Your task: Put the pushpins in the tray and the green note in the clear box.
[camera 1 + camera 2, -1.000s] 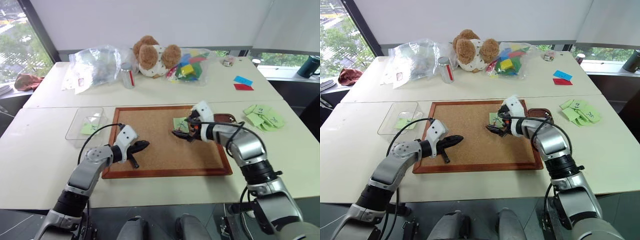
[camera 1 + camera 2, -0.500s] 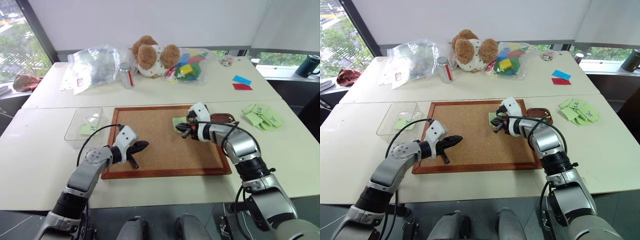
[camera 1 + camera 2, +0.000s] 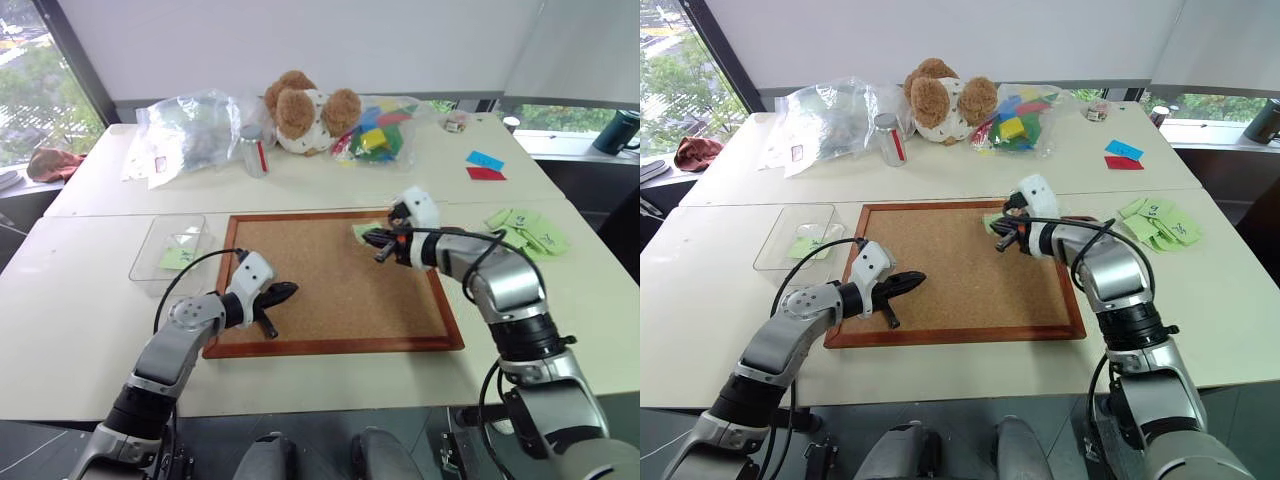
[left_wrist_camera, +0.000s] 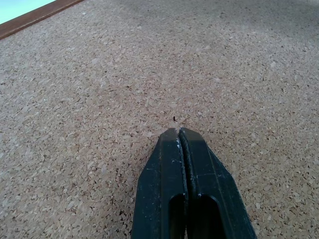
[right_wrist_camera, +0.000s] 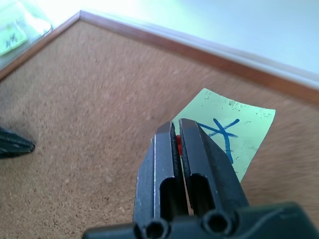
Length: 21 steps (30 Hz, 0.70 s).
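Right gripper (image 5: pixel 177 134) is clamped on a red pushpin (image 5: pixel 178 145) above the corkboard (image 3: pixel 320 275), over the green note (image 5: pixel 230 131) near the board's far right corner. Left gripper (image 4: pixel 178 132) is closed and empty over the board's near left part. Left of the board, the clear box (image 3: pixel 160 250) holds another green slip. Both sit on a white table (image 3: pixel 90 300). Beyond the board lie a teddy bear (image 3: pixel 305 110) and plastic bags (image 3: pixel 190 125), under windows.

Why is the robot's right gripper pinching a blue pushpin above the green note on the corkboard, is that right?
Not quite: the pushpin is red, not blue, as the right wrist view shows. The right gripper does pinch it above the green note on the corkboard.
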Tool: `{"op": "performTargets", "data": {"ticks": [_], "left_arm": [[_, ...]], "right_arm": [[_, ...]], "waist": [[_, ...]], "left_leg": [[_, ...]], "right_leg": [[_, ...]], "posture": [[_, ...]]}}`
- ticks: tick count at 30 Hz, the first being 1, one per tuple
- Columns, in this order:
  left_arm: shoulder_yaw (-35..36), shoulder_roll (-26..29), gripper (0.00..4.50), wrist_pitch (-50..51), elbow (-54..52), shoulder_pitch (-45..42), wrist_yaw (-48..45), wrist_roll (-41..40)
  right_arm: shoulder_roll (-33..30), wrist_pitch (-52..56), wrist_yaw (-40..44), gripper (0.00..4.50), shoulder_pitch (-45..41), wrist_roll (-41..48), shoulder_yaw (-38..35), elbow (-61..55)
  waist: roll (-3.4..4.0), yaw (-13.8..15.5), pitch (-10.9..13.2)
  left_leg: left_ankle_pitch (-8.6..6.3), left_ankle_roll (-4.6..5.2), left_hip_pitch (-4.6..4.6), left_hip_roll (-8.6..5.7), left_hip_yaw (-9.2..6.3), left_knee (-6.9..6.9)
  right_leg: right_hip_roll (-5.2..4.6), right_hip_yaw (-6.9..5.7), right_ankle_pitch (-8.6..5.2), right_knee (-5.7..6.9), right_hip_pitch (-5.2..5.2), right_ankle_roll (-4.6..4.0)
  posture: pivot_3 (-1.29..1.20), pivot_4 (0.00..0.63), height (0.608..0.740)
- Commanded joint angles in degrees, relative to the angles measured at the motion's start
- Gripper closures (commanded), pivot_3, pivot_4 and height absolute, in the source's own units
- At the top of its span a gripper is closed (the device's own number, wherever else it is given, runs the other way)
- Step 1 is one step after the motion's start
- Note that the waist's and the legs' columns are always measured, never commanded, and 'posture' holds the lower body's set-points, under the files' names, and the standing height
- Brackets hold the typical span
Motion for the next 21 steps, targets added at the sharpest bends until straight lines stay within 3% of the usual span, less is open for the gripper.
{"op": "performTargets", "data": {"ticks": [1,3,6,13,21], "left_arm": [[-0.7,0.0,4.50,1.9,2.1,0.9,-0.3,0.3],[1.8,-1.6,4.50,4.0,1.8,-0.4,-0.1,-3.1],[6.1,-3.9,3.69,8.0,0.9,-2.9,0.5,-8.6],[17.8,-9.9,0.15,20.9,1.0,-11.4,4.8,-24.2],[30.5,-19.7,0.06,33.7,9.3,-20.7,19.6,-39.4]], "right_arm": [[-1.4,1.0,0.9,4.46,-0.6,1.4,-1.0,-4.8],[-2.1,1.6,1.5,4.46,-0.3,1.8,-0.8,-6.7],[-2.8,2.6,2.2,4.50,-0.4,2.6,-0.5,-9.0],[-3.5,4.5,3.5,4.50,-1.5,4.3,0.3,-13.7],[-4.6,5.6,6.2,4.50,-2.7,7.6,1.1,-19.6]], "waist": [[0.00,0.0,0.0],[0.00,0.1,0.0],[-0.01,0.2,0.0],[-0.08,0.1,0.0],[-0.12,0.1,0.1]], "left_leg": [[0.00,0.00,0.00,0.00,0.00,0.00],[0.00,0.00,0.00,0.00,0.00,0.01],[0.00,0.00,-0.02,0.00,0.00,0.03],[0.00,0.00,-0.15,0.00,-0.05,0.07],[0.01,-0.01,-0.15,-0.01,-0.05,0.10]], "right_leg": [[0.00,0.00,0.00,0.00,0.00,0.00],[0.00,0.00,0.00,0.00,0.01,0.00],[-0.01,0.00,0.00,0.00,0.01,0.00],[0.00,-0.07,0.00,0.00,-0.09,0.00],[0.06,-0.06,0.00,-0.01,-0.09,0.01]], "posture": [[0.00,0.150,0.740],[0.00,0.150,0.740],[0.00,0.150,0.740],[0.00,0.150,0.740],[0.00,0.150,0.740]]}}
